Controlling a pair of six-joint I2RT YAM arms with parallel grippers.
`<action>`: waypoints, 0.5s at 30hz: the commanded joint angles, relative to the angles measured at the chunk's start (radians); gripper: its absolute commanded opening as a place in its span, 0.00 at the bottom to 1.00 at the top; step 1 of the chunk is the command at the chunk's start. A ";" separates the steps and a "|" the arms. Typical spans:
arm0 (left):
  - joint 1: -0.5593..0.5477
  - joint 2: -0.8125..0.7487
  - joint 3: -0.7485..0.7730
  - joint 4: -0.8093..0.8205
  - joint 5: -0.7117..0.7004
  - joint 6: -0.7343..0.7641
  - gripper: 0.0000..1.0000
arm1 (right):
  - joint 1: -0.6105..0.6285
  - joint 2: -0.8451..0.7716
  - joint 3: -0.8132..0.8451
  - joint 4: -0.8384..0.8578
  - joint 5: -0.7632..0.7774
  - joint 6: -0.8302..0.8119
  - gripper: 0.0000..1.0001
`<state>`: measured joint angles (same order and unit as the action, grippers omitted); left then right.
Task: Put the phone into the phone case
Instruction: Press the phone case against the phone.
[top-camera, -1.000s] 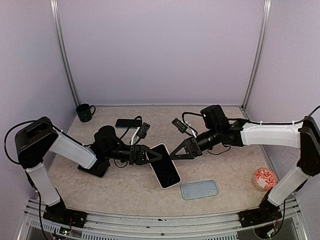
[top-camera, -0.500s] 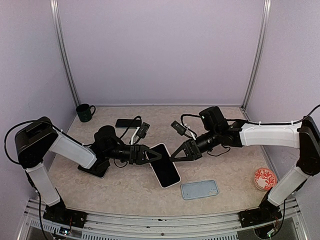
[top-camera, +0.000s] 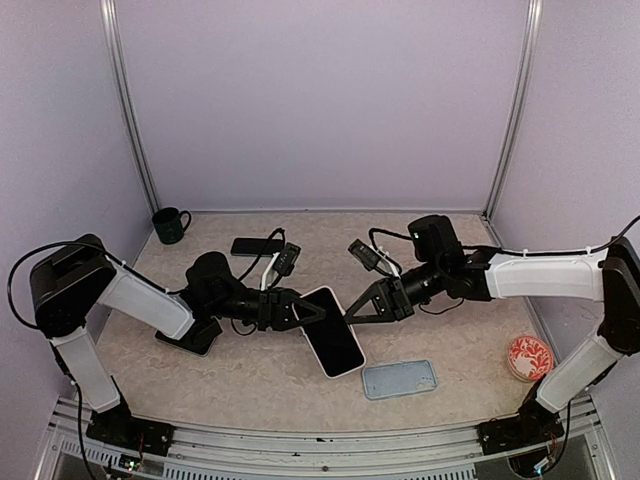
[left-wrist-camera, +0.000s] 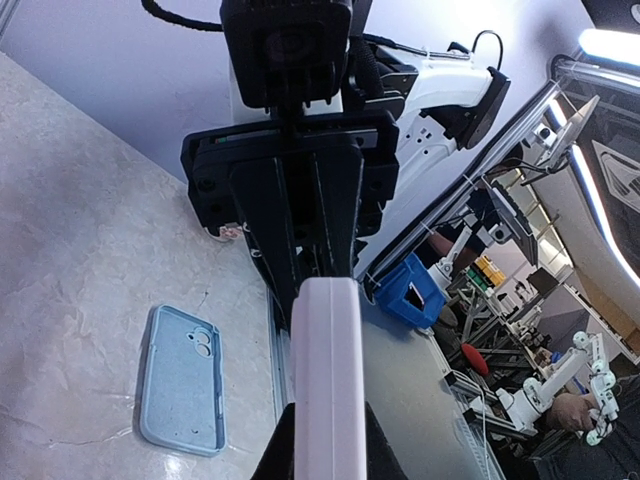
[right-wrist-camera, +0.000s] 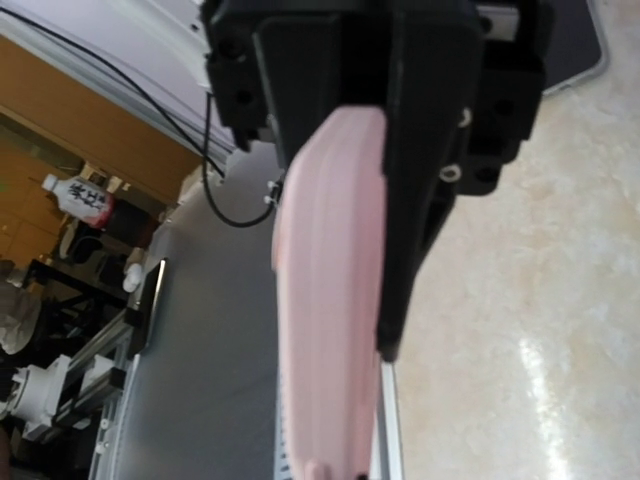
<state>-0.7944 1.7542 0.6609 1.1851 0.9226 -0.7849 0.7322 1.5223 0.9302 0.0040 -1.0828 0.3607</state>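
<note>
right arm (top-camera: 372, 303) is at the phone (top-camera: 330, 343). left fingers (top-camera: 298, 312) clamped on it, held mid-worktop; right fingers: cannot tell. case (top-camera: 400, 379) near front edge. handover step; next, right grip.

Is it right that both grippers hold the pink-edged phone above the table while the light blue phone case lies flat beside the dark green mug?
Not beside the mug. The top external view shows the light blue phone case at the near edge, while the dark green mug stands in the far left corner. Both the left gripper and right gripper hold the pink-edged phone.
</note>
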 joint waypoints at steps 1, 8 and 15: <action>0.021 -0.018 -0.008 0.014 -0.005 -0.010 0.00 | -0.026 -0.080 -0.030 0.090 -0.181 0.027 0.07; 0.022 -0.018 -0.007 0.013 -0.005 -0.009 0.00 | -0.069 -0.104 -0.050 0.127 -0.197 0.066 0.17; 0.024 -0.019 0.000 -0.007 -0.031 -0.009 0.00 | -0.076 -0.104 -0.007 -0.023 -0.050 -0.014 0.48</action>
<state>-0.7708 1.7519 0.6548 1.1641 0.9085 -0.7879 0.6590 1.4281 0.8871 0.0864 -1.2095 0.4107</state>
